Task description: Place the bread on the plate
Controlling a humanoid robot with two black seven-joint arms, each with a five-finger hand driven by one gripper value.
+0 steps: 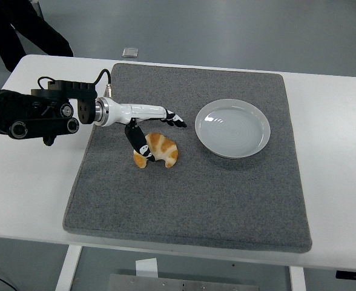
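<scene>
Pretty plain setup here. There's a white table (341, 182) with rounded corners, and a big grey felt-like mat (196, 200) covers most of the middle of it. Behind it the floor (226, 30) is smooth grey, kind of glossy with soft overhead light bouncing off. A small flat square thing (129, 52) lies on the floor just past the table's far edge. Under the near edge you can see white table legs (72, 267). Something dark (20, 27) sits top left.
</scene>
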